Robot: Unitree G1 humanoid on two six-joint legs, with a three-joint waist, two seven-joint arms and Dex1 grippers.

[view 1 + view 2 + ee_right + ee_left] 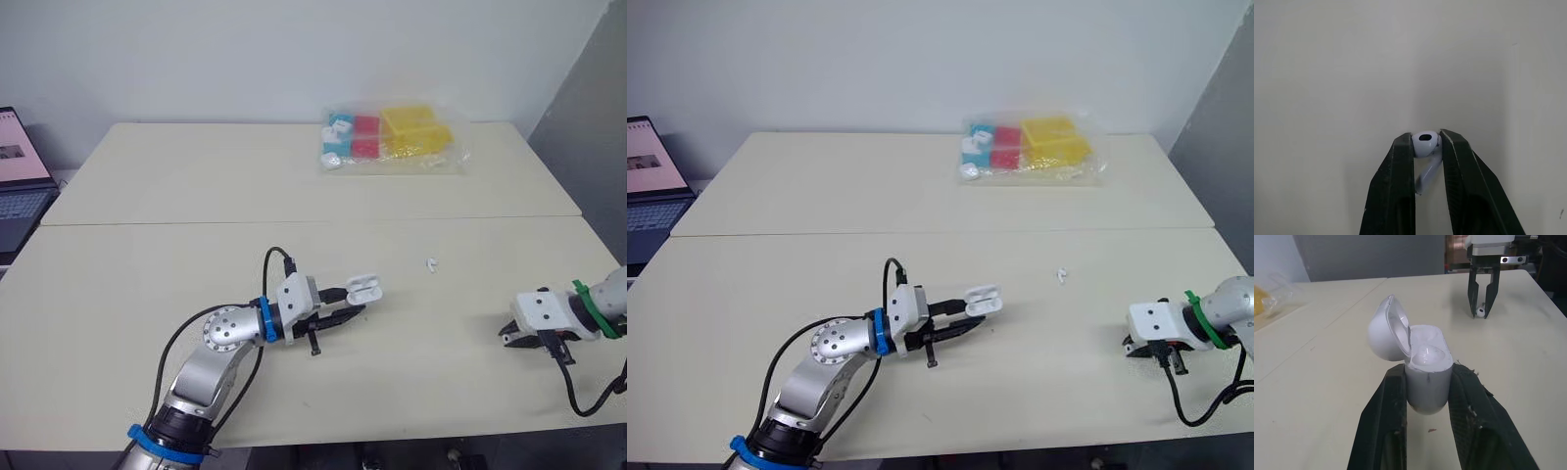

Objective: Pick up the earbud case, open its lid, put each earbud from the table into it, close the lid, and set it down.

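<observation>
The white earbud case (1426,377) has its lid (1385,330) swung open, and my left gripper (351,309) is shut on its body, near the middle of the front table. Far to the right, close to the table surface, my right gripper (1426,143) is shut on a white earbud (1425,145), head up between the fingertips. The left wrist view also catches that gripper (1482,308) with the earbud at its tips. A second white earbud (431,263) lies loose on the table, to the right of the case and farther back.
A clear plastic bag of coloured boxes (392,137) lies at the back of the far table. A laptop (20,181) stands off the table's left side. A seam (294,221) runs between the two tables. The front edge is close to both arms.
</observation>
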